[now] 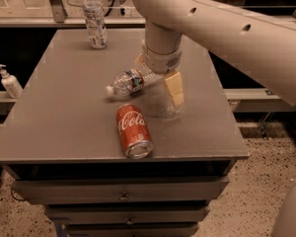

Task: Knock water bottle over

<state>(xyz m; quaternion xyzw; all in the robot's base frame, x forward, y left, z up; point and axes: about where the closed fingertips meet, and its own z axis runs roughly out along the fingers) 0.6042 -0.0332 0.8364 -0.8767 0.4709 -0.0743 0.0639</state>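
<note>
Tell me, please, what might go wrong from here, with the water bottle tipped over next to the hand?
1. The water bottle is tipped with its cap pointing left. It could roll forward into the Coca-Cola can, which lies on its side near the front edge of the table, and nudge it off.
2. The hand hangs right at the bottle's base end, so any further sweep might fling the bottle off the table.
</note>
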